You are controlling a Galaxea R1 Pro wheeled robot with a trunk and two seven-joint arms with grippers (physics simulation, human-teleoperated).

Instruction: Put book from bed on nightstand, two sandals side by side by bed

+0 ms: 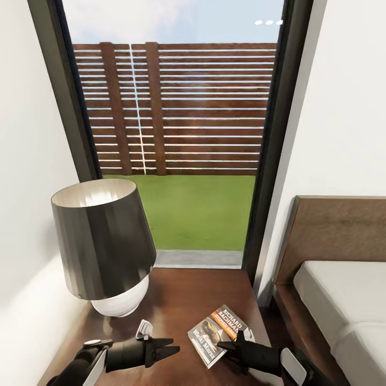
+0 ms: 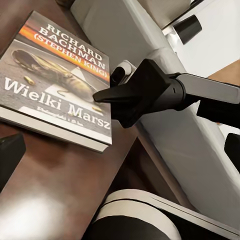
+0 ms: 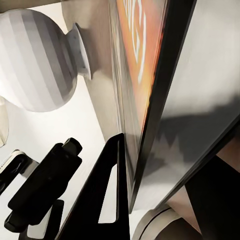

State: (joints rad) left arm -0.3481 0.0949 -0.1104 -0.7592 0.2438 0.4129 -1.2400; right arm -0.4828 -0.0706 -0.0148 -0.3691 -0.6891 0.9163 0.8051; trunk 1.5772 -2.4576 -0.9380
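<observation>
Dark-covered paperback book (image 1: 219,335) with an orange band, white "Richard Bachman" lettering: lies flat on the reddish-brown nightstand tabletop (image 1: 177,300), near its front edge on the bed side. Right hand (image 1: 231,343): at the book's near edge, one finger over the cover and one under it in the right wrist view, so judged to be pinching the book, though the grip itself is not plainly shown. Left hand (image 1: 167,348): nothing held, fingers spread a little, pointing toward the book from just beside it. Lamp (image 1: 104,249): dark shade, white round base, at the tabletop's far left, well apart from the book. Bed (image 1: 343,300): pale grey mattress, brown headboard, beside the nightstand. Window (image 1: 177,134): behind, with fence and lawn beyond. Step in hand, as judged: setting the book down. To do it well, release only with the cover fully flat and supported, spread the fingers gently, withdraw straight back without dragging the book off the edge.
</observation>
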